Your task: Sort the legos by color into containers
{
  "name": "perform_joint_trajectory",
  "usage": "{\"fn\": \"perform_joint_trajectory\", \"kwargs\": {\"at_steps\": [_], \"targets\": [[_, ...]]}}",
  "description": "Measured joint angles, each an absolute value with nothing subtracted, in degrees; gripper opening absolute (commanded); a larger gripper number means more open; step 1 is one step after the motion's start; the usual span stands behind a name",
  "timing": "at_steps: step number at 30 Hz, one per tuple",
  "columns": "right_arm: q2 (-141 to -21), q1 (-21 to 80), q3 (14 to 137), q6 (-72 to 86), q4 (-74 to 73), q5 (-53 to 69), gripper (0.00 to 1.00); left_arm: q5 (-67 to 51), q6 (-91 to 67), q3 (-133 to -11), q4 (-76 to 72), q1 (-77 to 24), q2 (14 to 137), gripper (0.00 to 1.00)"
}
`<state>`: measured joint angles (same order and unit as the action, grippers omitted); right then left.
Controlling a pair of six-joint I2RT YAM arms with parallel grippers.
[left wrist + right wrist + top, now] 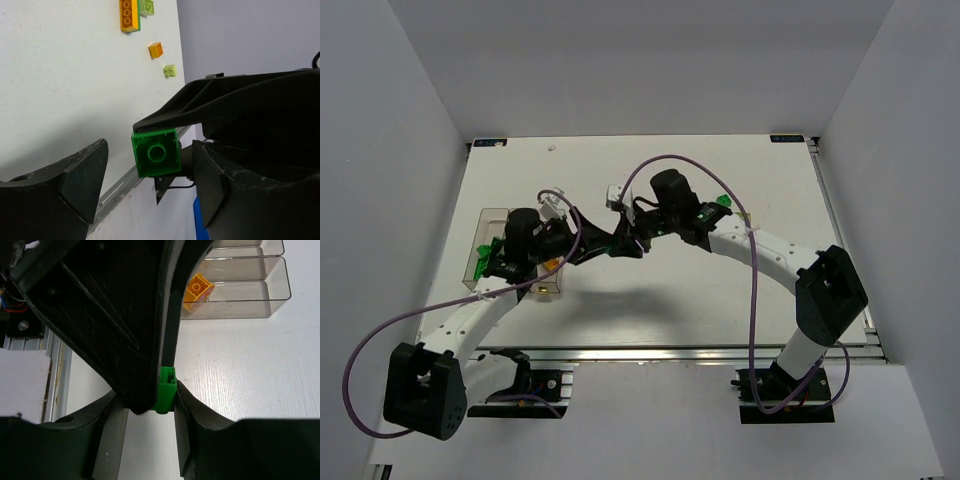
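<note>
A dark green lego [156,152] hangs in mid-air between my two grippers, which meet above the middle of the table. My right gripper [159,401] is shut on it; the lego [165,389] shows edge-on at its fingertips. My left gripper [150,150] is open, its fingers wide on either side of the lego, the right one close beside it. In the top view the left gripper [603,245] and right gripper [632,243] touch tips and hide the lego. The clear containers [495,222] lie at the left, and also show in the right wrist view [280,290].
An orange lego [197,290] lies in one bin. Green legos [485,250] sit in the left bin. Loose on the table are a long orange lego [129,15], a small orange one [156,50], two pale green ones [170,71] and a green one [722,203].
</note>
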<state>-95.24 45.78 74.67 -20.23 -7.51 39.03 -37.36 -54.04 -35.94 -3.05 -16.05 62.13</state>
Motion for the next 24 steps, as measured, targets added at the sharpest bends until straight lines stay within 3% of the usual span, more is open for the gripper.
{"fn": "perform_joint_trajectory", "kwargs": {"at_steps": [6, 7, 9, 11, 14, 18, 24], "targets": [[-95.2, 46.4, 74.7, -21.2, -7.7, 38.7, 0.19, -35.9, -54.0, -36.6, -3.4, -18.4, 64.7, 0.63], [-95.2, 46.4, 74.7, -21.4, -7.7, 38.7, 0.2, -35.7, -54.1, -36.6, -3.5, -18.6, 64.9, 0.58], [-95.2, 46.5, 74.6, -21.6, -8.0, 38.4, 0.24, -35.6, -54.3, -36.7, -3.6, -19.0, 65.1, 0.39], [-95.2, 46.6, 74.4, -22.8, -8.1, 37.1, 0.27, -35.1, -54.9, -37.1, -3.4, -19.2, 65.2, 0.3], [-95.2, 46.7, 74.4, -23.4, -8.0, 36.5, 0.4, -34.9, -54.8, -37.3, -3.2, -19.3, 65.3, 0.17], [-95.2, 46.7, 74.4, -24.1, -8.5, 35.9, 0.89, -33.8, -52.5, -38.9, 0.0, -19.3, 65.3, 0.12], [-95.2, 46.7, 74.1, -26.5, -10.0, 32.3, 0.9, -28.4, -45.2, -46.6, 11.4, -19.2, 66.3, 0.08]]}}
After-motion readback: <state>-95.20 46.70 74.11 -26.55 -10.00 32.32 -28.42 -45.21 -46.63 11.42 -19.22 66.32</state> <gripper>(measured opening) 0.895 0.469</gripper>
